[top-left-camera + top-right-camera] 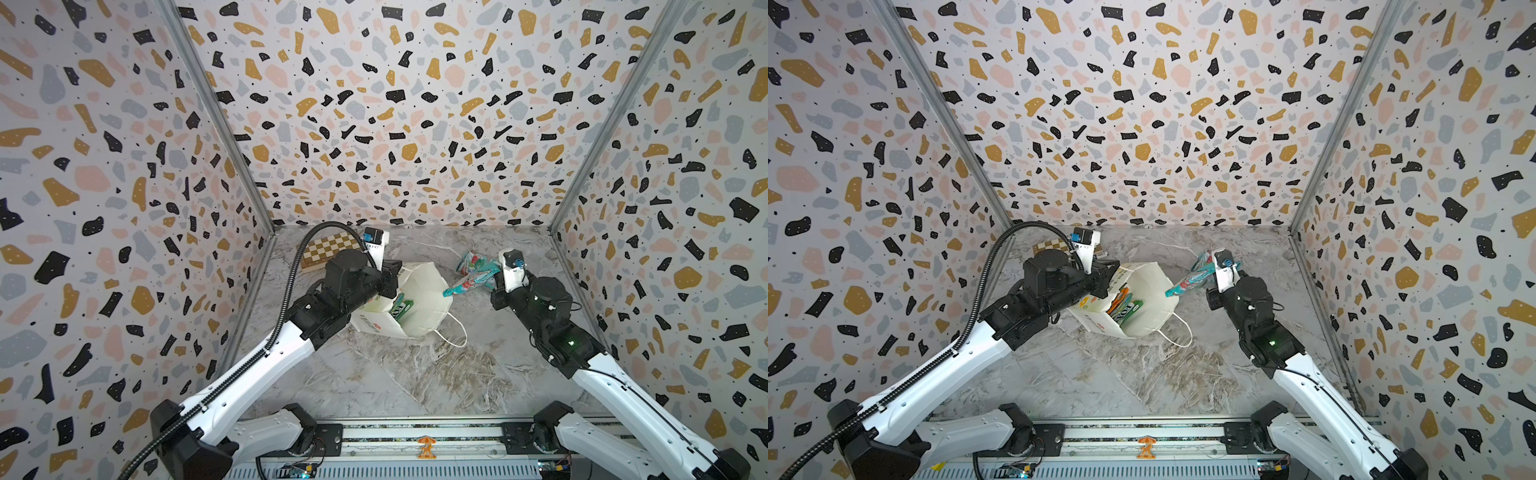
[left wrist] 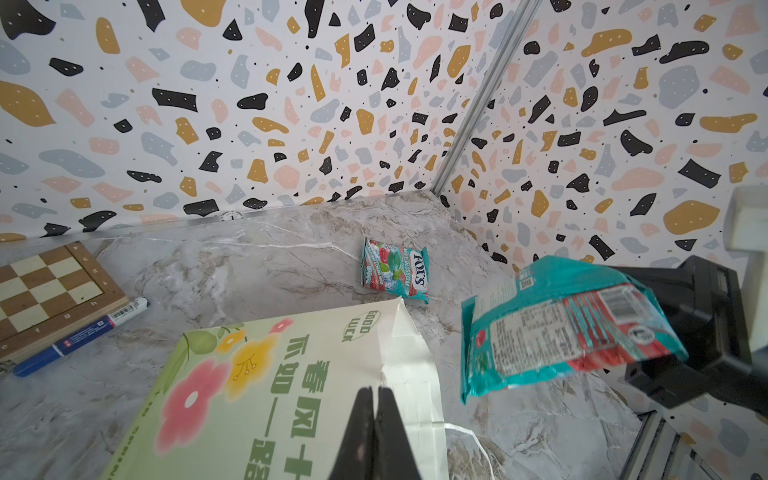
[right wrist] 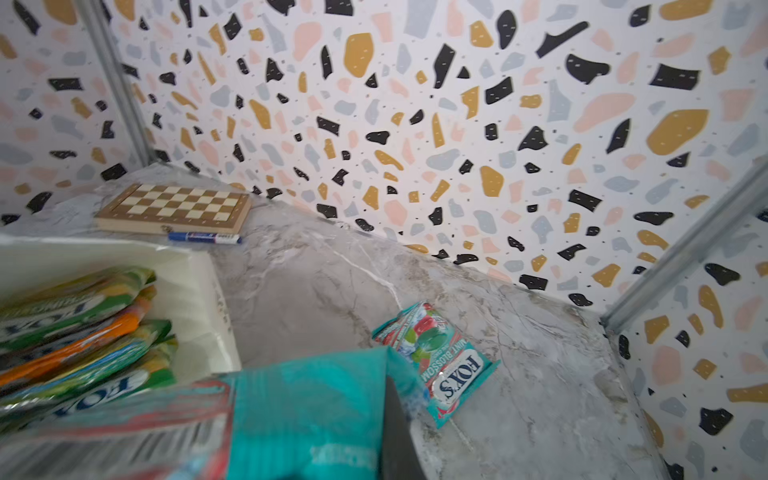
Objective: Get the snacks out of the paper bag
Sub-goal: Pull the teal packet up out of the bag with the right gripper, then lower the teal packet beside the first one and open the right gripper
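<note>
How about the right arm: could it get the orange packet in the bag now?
Probably not yet: the right gripper is shut on a teal packet. Otherwise the orange packet shows in the paper bag's open mouth, held by the left gripper.

The teal packet lying beyond the right jaws is displaying "FOX'S" and "MINT BLOSSOM". The held packet between those jaws is showing only unreadable print. The paper bag at the left jaws is reading "GOOD LUCK".
</note>
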